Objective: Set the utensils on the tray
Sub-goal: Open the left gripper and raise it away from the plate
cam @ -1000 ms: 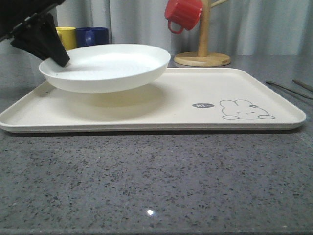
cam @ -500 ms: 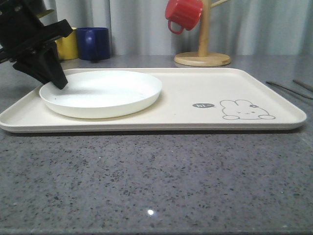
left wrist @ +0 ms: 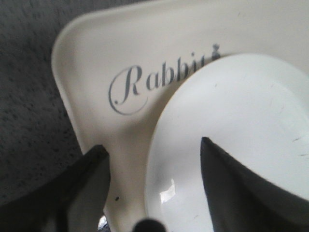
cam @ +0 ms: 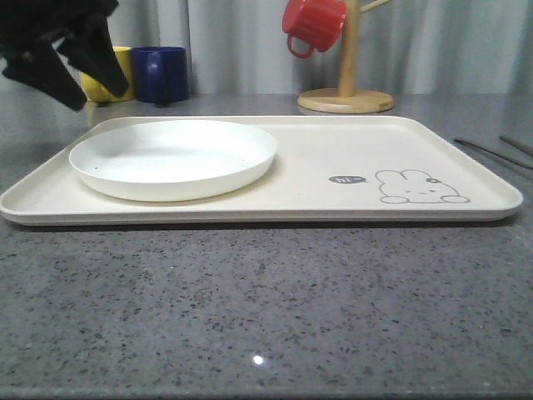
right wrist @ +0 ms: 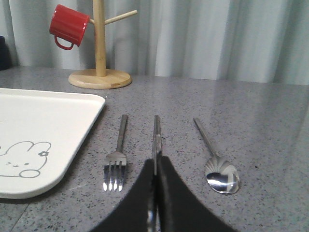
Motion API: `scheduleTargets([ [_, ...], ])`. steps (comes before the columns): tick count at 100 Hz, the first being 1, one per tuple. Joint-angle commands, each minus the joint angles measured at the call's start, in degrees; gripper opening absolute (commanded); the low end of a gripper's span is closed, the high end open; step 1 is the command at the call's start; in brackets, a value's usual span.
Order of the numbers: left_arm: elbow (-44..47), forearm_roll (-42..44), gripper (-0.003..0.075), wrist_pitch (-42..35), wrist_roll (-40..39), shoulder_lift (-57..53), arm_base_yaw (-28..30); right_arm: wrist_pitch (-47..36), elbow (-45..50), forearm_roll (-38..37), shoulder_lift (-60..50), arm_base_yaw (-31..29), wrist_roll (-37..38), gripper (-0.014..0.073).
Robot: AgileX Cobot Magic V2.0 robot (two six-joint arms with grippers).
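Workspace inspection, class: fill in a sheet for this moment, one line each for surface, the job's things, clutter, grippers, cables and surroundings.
Surface: grey speckled table, bare in front of the tray.
Job's things: fork, chopsticks and spoon lie side by side on the table beside the tray; none on it yet.
Clutter: white plate rests on the tray's left part; red mug hangs on a wooden mug tree; yellow mug and blue mug stand behind the tray.
Grippers: left gripper open above the plate's edge, holding nothing; right gripper shut, pointed along the chopsticks.
Cables: nothing seen.
Surroundings: pale curtain behind the table.
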Motion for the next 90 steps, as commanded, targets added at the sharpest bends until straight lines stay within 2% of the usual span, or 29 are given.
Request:
scheduleTargets([
  [1, -0.4, -1.9, 0.0412, -4.5, 1.0, -7.4, -0.5, -4.5, -0.1, -0.3, 0.0, 0.1, -0.6, -0.0069],
  [23, 9.9, -1.9, 0.0412, -15.0, 2.7, -19.3, -0.5, -4.5, -0.1, -0.3, 0.0, 0.1, -0.6, -0.0069],
  [52, 31.3, -1.9, 0.0412, -31.1, 4.1, -39.6, -0.5, -4.5, -0.1, -0.3, 0.0, 0.1, -0.6, -0.0069],
  [75, 46.0, -1.7, 0.0411, -39.6, 4.1, -55.9, -0.5, -4.5, -0.1, -0.3, 0.0, 0.1, -0.6, -0.0069],
  [90, 52.3, -1.5, 0.0411, -41.4, 4.1, -65.7, -0.5, -4.5, -0.1, -0.3, 0.0, 0.1, -0.6, -0.0069],
])
